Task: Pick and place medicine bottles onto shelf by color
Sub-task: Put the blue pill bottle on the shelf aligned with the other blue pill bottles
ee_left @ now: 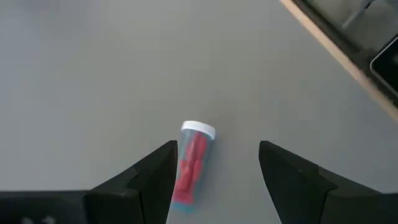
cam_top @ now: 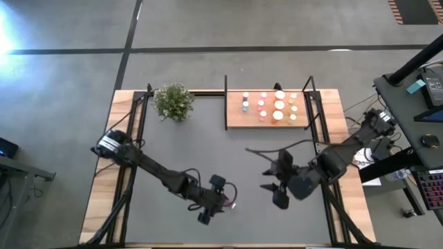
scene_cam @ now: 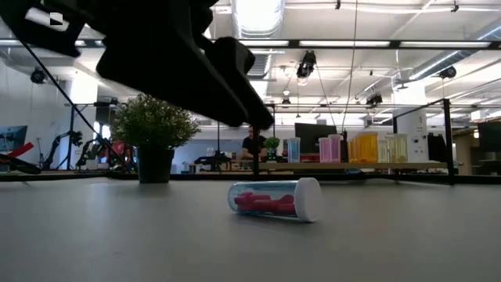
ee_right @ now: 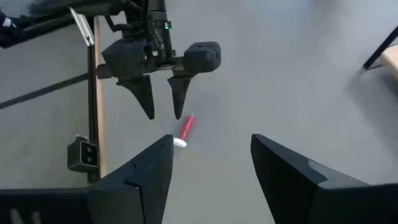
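A clear medicine bottle (ee_left: pixel 189 163) with red contents and a white cap lies on its side on the dark tabletop, near the front middle (cam_top: pixel 231 205). In the low view the bottle (scene_cam: pixel 274 200) has its cap pointing right. My left gripper (ee_left: pixel 217 146) hangs open just above it, pointing slantwise down, and the bottle lies close to one finger (ee_left: pixel 149 180). The right wrist view shows the left gripper's fingertips (ee_right: pixel 164 116) over the bottle (ee_right: pixel 184 129). My right gripper (cam_top: pixel 268 185) is open and holds nothing, higher up to the bottle's right. The wooden shelf (cam_top: pixel 235 121) at the back holds several bottles.
A potted green plant (cam_top: pixel 173 101) stands at the back left, beside the shelf. Black posts (cam_top: pixel 225 102) rise at the shelf's edges. Wooden table borders run along the left (cam_top: pixel 104 200) and right sides. Bare dark tabletop (cam_top: pixel 208 152) lies between the bottle and the shelf.
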